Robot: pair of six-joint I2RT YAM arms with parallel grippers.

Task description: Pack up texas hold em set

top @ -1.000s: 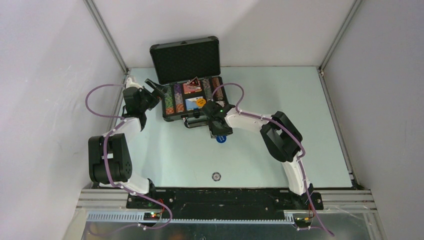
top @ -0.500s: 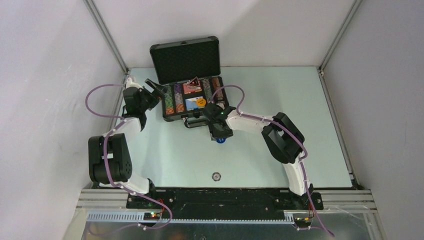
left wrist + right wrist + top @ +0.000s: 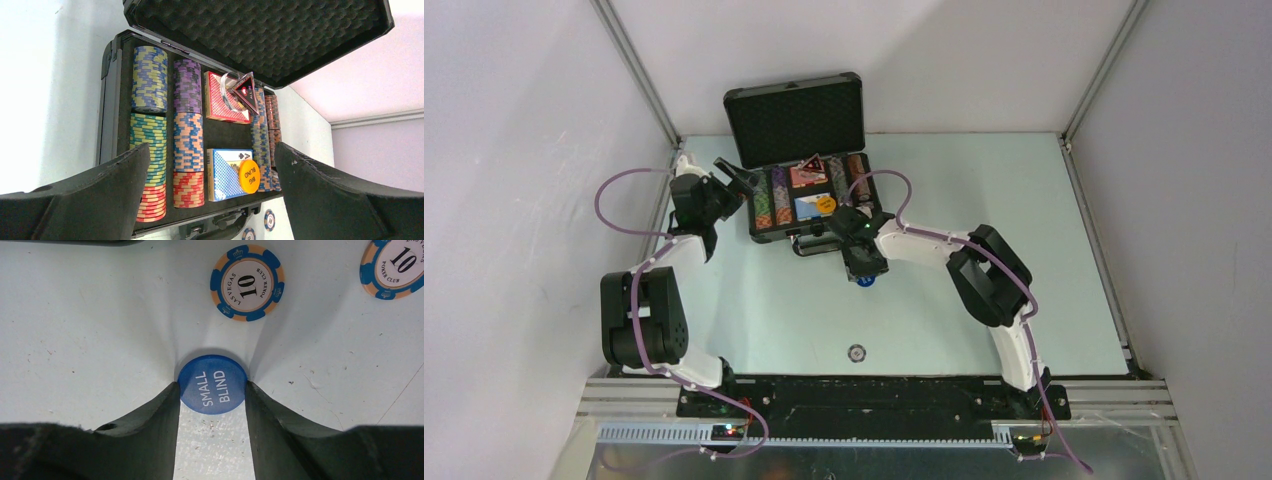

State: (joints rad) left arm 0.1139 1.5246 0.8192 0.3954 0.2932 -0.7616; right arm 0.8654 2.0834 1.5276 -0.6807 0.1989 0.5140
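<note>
The black briefcase (image 3: 754, 215) of the set lies open at the table's back, foam lid up. In the left wrist view it holds rows of multicoloured chips (image 3: 149, 80), a red-patterned deck (image 3: 220, 95) with the dark triangular marker (image 3: 246, 91) on it, and a blue deck (image 3: 225, 175) under an orange BIG BLIND button (image 3: 249, 176). My left gripper (image 3: 211, 149) hovers wide open at the case's left side, holding nothing. In front of the case my right gripper (image 3: 212, 387) is down on the table, both fingertips pressed against the edges of the blue SMALL BLIND button (image 3: 212, 384).
Two loose blue-and-orange "10" chips (image 3: 247, 282) (image 3: 395, 265) lie on the table just beyond the right gripper, near the case handle (image 3: 220, 232). A small grey-and-white chip sits alone near the front edge. Grey walls and a frame enclose the table.
My right gripper has stayed low and narrowed its jaws onto the blue button. The left arm has stayed still.
</note>
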